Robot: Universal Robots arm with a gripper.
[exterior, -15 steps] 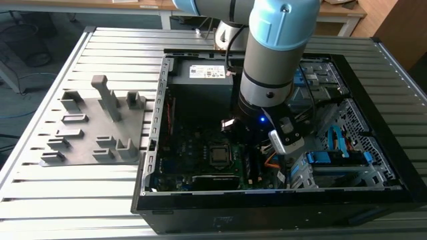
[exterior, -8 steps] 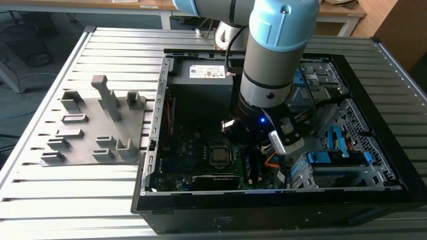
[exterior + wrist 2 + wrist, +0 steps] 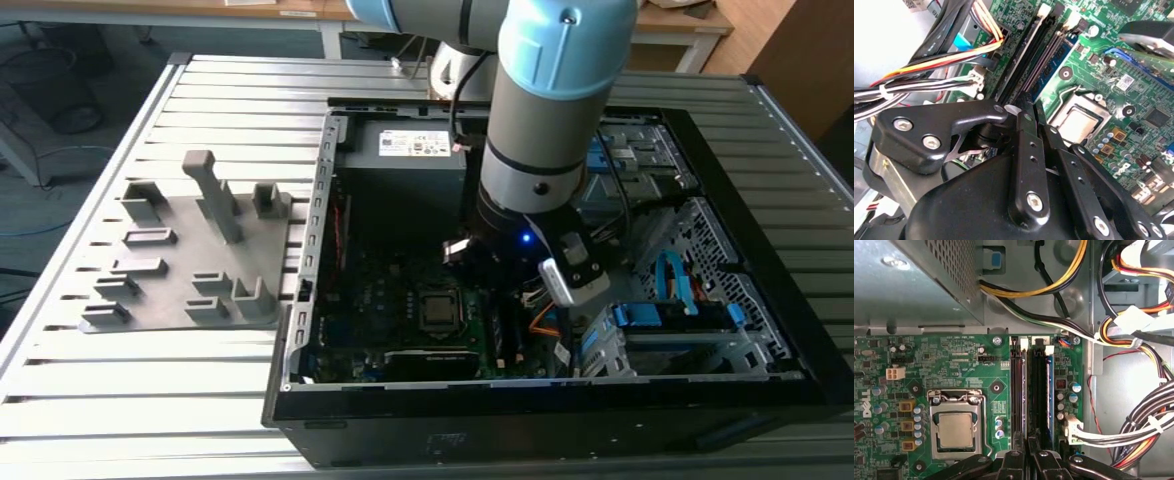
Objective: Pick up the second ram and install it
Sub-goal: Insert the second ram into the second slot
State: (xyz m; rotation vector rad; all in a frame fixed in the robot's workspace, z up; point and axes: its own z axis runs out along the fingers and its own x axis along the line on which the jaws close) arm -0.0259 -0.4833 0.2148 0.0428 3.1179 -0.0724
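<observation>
My gripper [image 3: 511, 300] is down inside the open computer case [image 3: 747, 400], over the memory slots of the green motherboard [image 3: 954, 355]. In both wrist views the black fingers [image 3: 1014, 465] stand close together on a thin dark stick with a pale strip, the second ram [image 3: 1024, 390] [image 3: 1025, 54]. It runs lengthwise along a slot towards the white end latches [image 3: 1024, 343]. The gripper [image 3: 1027, 454] [image 3: 1027, 111] is shut on it. I cannot tell how deep the stick sits in the slot.
Another stick with a blue strip [image 3: 1050, 390] stands in a neighbouring slot. The processor socket [image 3: 956, 427] lies beside the slots, and cable bundles [image 3: 1134, 430] hang close on the other side. A grey fixture with upright posts [image 3: 187, 250] sits outside the case on the slatted table [image 3: 134, 400].
</observation>
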